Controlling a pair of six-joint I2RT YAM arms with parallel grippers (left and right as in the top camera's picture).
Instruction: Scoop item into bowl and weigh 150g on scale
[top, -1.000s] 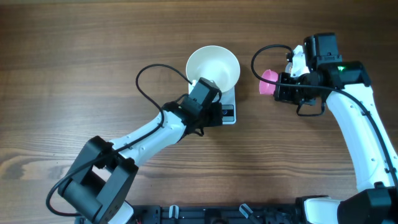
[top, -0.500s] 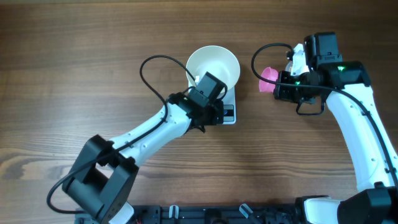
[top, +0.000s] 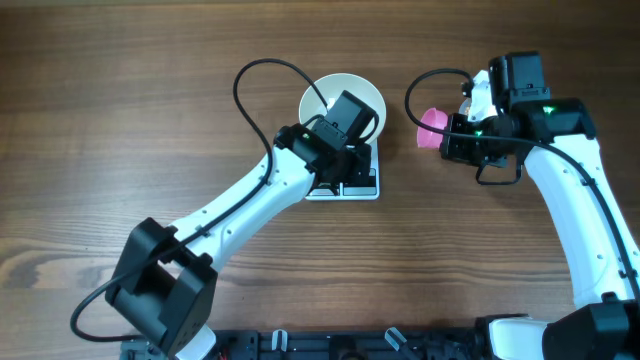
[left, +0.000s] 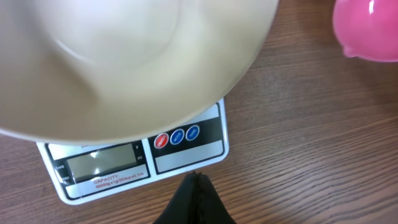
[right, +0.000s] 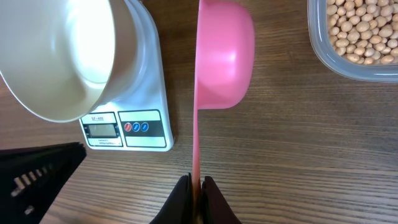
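On the brown wooden bench (top: 120, 80), small flat white digital scale (top: 370, 190) carrying the round white bowl (top: 322, 95), ready for weighing. Just before the scale's buttons, left end effector (left: 195, 179) pressed fully together, gripping nothing, probably to zero the display. Further right, right end effector (right: 198, 182) clamped on the thin handle of the pink plastic scoop (right: 225, 56), turned on its side. Small round beige beans (right: 367, 28) lying in the clear plastic tub (right: 323, 61), none in the bowl.

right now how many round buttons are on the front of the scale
3, in a row on the scale, right of the display: red button nearest it, middle blue button, right blue button. None look hidden.
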